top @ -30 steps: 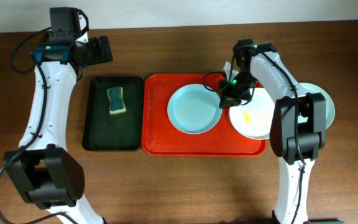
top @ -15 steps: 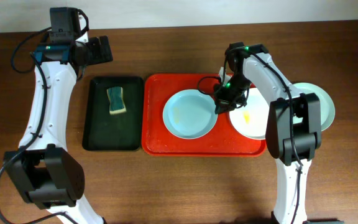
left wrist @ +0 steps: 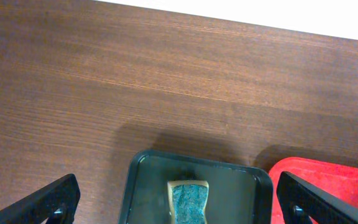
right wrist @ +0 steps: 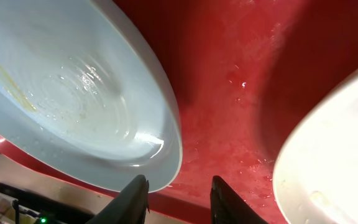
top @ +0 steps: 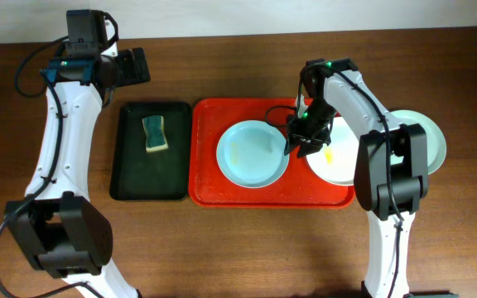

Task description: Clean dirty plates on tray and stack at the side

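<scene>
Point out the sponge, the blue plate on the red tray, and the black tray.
Green rectangular sponge (top: 156,134): overhead view, top face.
Pale-blue round plate (top: 251,156): overhead view, centre.
Black rectangular plastic tray (top: 150,175): overhead view, bare floor.

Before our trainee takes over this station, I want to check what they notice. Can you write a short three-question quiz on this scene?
1. True or false: the sponge lies on the red tray.
2. How many plates rest on the red tray? A one, B two, C three.
3. Which plate's rim sits between the fingers of the right gripper?

Key:
1. False; it lies in the black tray.
2. B; the third plate sits on the table beside the tray.
3. The mint-blue plate.
</scene>
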Tool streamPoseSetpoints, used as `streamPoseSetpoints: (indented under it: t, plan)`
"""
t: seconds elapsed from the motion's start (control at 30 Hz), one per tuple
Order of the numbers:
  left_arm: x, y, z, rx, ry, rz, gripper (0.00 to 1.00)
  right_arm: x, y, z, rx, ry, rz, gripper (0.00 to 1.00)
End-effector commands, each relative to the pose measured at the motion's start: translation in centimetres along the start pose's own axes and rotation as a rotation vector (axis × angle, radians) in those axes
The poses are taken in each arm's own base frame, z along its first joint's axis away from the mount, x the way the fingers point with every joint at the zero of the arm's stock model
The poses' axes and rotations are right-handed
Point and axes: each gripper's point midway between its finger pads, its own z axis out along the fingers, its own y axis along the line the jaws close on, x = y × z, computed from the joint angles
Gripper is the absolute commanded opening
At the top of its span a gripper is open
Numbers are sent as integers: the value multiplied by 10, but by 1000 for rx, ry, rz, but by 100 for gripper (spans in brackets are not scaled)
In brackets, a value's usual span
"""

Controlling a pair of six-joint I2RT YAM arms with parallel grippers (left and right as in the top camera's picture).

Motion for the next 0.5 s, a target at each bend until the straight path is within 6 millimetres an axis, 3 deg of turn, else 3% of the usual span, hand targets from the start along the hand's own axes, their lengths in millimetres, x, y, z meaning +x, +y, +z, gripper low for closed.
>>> streamPoseSetpoints:
  t: [0.0,0.07,0.27,0.4,0.43,0.47]
  plan:
    - [-3,-2,-4,10,-9,6,99,2,0,-2,13,-1,-6,34]
    - [-3,-2,-4,10,-9,6,100,5,4,-13,10,-22,-45,35]
    - [-3,-2,-4,10,-9,5,99,26,8,-78,134,-203,-69,43]
    - [-3,-2,-4,10,-9,6,99,41,5,-95,284,-275,-37,49]
    - [-3,-2,-4,10,-9,6,99,42,10,-92,307,-278,-57,65]
    - [-3,-2,-4,10,-9,5,99,43,18,-86,313,-274,-83,99]
